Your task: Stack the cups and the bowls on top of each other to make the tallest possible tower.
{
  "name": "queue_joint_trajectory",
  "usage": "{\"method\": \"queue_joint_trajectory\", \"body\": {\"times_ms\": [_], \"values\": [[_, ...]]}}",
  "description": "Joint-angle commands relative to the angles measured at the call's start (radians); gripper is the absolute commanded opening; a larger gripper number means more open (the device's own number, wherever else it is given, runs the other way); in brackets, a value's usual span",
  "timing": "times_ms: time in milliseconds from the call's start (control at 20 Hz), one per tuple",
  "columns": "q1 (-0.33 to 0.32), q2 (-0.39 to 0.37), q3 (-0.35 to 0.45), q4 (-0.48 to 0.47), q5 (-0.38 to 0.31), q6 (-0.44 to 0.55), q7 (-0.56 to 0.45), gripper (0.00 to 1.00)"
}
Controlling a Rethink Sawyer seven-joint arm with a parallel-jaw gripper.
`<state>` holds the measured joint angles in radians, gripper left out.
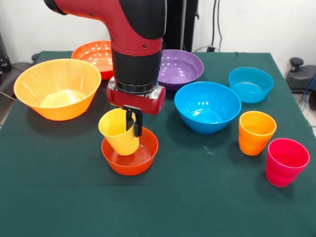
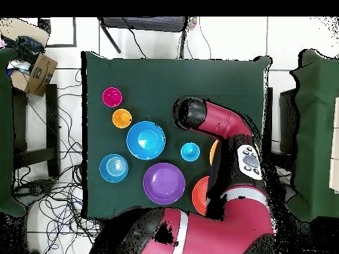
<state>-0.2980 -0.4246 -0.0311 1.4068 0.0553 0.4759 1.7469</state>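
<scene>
Over the small red-orange glossy plastic bowl near the table's middle, the black gripper is clamped on the rim of the glossy yellow plastic cup, which hangs tilted with its base dipping into that bowl. To seat it well, I'd say level the cup, centre it, then lower before letting go. Dark green cloth covers the table, cables trail across the pale tiled floor, and no tower stands yet.
</scene>
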Motion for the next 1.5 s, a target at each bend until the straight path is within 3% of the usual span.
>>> {"method": "queue_joint_trajectory", "body": {"times_ms": [50,950,1500], "values": [[0.035,0.009,0.104,-0.007,0.006,0.052,0.081,0.00],[0.075,0.053,0.099,-0.063,0.031,0.005,0.122,0.00],[0.083,0.097,0.101,-0.113,0.000,-0.097,0.098,0.00]]}}
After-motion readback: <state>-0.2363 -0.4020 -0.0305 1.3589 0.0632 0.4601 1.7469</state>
